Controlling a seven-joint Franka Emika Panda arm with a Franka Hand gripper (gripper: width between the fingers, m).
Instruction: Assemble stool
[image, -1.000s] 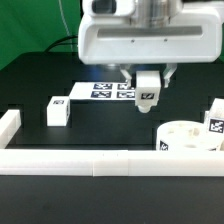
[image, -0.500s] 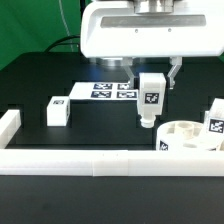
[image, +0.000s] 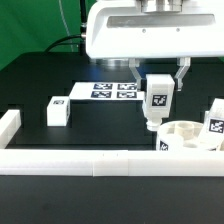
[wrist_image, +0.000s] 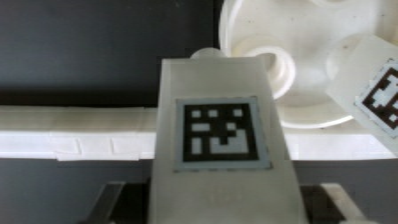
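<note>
- Leg (image: 157, 103) first: a short white block with a black-and-white tag on its face. It stands upright between my jaws, which are closed on its upper part from two opposite sides. My gripper (image: 158, 86) has hold of nothing else.
- In the wrist view this leg (wrist_image: 222, 120) fills the middle with its tag toward the camera, and my dark fingers (wrist_image: 118, 196) just show at its flanks.
- I judge it light, stiff and hard, with smooth plastic faces that could slip or twist if the end knocks a socket edge. A hold high on the flat sides, leaving the lower end free, suits it.
- Its lower end is near the seat's rim, on the exterior view's left of it. It is not in a socket as far as I can see, and it hangs clear above the table (image: 100, 132).
- The seat (image: 190, 135) is a thick round white disc lying flat with its sockets up. It looks rigid and heavier than a leg, though a sideways push might slide it on the black surface.
- A standing leg (image: 215, 122) rises at the seat's side on the exterior view's right.
- The front rail (image: 100, 162) runs along the near edge.
- A lone leg (image: 57, 110) sits well apart on the exterior view's left.
- Farthest back, the marker board (image: 105, 90) lies flat behind me.
</note>
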